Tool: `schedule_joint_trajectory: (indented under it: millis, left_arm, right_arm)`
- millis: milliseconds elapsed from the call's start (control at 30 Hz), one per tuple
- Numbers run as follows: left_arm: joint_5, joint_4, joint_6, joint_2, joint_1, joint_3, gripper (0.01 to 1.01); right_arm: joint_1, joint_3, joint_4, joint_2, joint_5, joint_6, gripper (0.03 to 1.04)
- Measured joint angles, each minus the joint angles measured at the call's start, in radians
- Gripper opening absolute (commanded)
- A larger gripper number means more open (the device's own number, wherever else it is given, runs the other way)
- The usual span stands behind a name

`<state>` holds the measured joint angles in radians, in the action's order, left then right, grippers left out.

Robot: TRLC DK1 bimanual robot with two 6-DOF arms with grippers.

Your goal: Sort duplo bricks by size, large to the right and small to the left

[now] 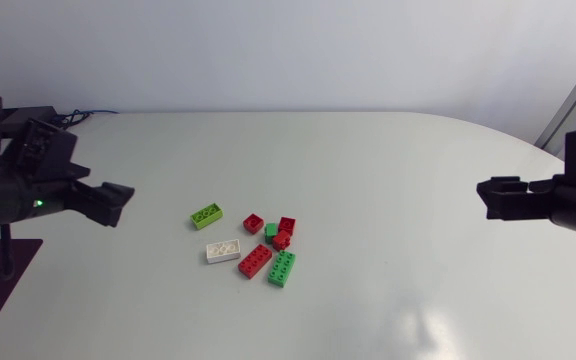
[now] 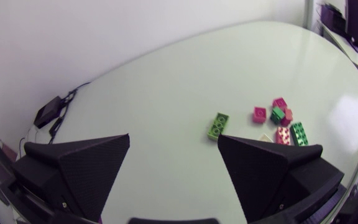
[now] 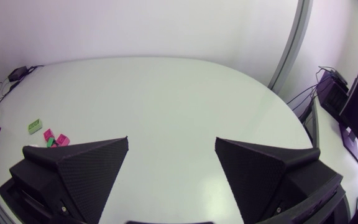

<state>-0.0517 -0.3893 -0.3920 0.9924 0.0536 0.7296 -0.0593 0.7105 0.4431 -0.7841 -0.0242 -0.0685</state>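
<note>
While spread wide and pinching nothing, find left gripper and right gripper well apart from the white brick, on opposite sides. Beware of probably catching two at once: small red brick and small green brick crowded together near it. Note long red brick just beside it, long axis slanting, parallel to long green brick.

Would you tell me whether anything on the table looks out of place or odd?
Nothing looks damaged or spilled. The duplo bricks simply lie unsorted in one loose central cluster, large and small mixed. One small red brick may sit tilted against the small green brick.
</note>
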Motion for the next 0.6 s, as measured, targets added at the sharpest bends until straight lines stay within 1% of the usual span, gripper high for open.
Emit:
schedule_joint_trajectory:
  millis: [67, 167, 333, 467, 600]
  left_arm:
    - [-0.03, -0.04, -0.063, 0.036, 0.003, 0.0, 0.985]
    - [-0.032, -0.112, -0.135, 0.091, 0.022, 0.013, 0.985]
    - [-0.043, -0.129, -0.24, 0.234, 0.07, 0.042, 0.985]
    - [-0.043, -0.13, -0.276, 0.381, 0.127, 0.097, 0.985]
    - [-0.043, -0.127, -0.278, 0.546, 0.157, 0.209, 0.985]
  right_arm:
    - [0.001, 0.014, 0.003, -0.032, -0.005, 0.0, 1.0]
    - [0.026, 0.015, 0.028, -0.068, 0.005, 0.0, 1.0]
    - [0.06, 0.015, 0.033, -0.098, 0.006, 0.0, 1.0]
    - [0.073, 0.015, 0.035, -0.098, 0.006, 0.0, 1.0]
    - [0.099, 0.011, 0.04, -0.098, 0.006, 0.0, 1.0]
